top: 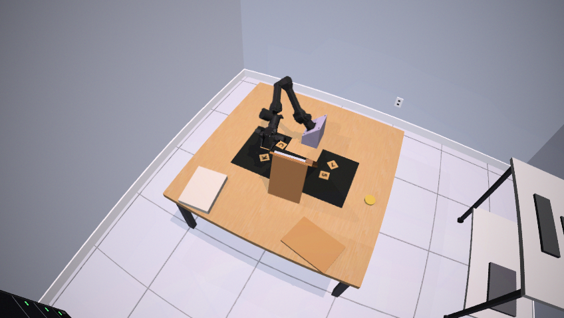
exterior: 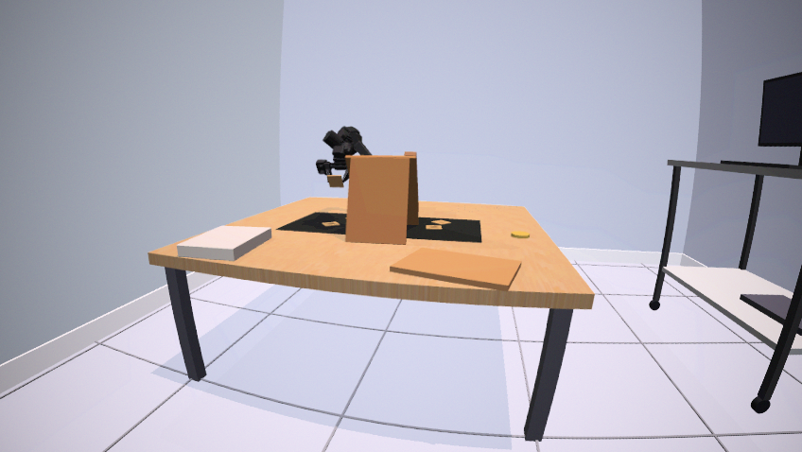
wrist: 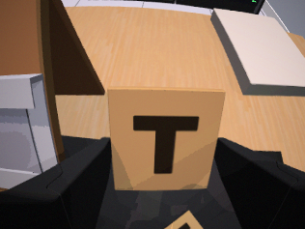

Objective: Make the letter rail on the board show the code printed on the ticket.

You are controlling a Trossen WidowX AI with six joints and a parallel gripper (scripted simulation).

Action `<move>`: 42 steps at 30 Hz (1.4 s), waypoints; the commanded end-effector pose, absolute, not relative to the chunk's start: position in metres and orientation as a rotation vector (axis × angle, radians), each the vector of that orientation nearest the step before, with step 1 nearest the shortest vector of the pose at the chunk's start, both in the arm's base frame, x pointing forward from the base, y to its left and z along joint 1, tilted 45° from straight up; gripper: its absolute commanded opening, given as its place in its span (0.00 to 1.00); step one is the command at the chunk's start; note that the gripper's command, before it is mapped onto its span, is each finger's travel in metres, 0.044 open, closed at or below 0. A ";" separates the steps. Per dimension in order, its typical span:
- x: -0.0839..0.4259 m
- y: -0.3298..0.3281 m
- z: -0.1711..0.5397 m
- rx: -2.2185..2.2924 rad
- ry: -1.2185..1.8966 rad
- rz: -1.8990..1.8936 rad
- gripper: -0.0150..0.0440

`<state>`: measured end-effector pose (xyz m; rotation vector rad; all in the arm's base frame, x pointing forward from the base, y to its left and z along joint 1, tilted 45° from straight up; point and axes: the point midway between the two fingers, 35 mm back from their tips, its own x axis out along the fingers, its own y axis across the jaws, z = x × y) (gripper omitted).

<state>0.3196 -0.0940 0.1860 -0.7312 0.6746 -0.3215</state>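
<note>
My gripper [top: 268, 144] [wrist: 164, 145] is shut on the T tile [top: 265, 148] [exterior: 335, 181] [wrist: 166, 102], held by its side edges, upright in the wrist view, above the left black mat [top: 243, 158]. The standing brown board [top: 287, 177] [exterior: 377, 199] [wrist: 19, 38] is beside it, at left in the wrist view. A pale rail part [wrist: 14, 91] shows on the board; the T tile is apart from it. A K tile [top: 264, 157] [exterior: 330, 223] and a C tile [top: 281, 145] lie on the left mat. Two more tiles lie right of the board. The ticket's code and the rail's inside cannot be read.
A white block [top: 203, 189] [exterior: 224, 241] [wrist: 263, 47] lies at the table's front left. A flat orange-brown panel [top: 312, 245] [exterior: 456, 268] lies at the front right. A yellow disc [top: 370, 199] [exterior: 519, 234] lies near the right edge. A lilac wedge [top: 314, 137] stands behind the board.
</note>
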 end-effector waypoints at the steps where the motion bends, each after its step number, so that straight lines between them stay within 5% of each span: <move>1: 0.320 -0.092 0.185 -0.729 0.673 -0.324 0.25; 42: 0.321 -0.078 0.170 -0.728 0.674 -0.323 0.25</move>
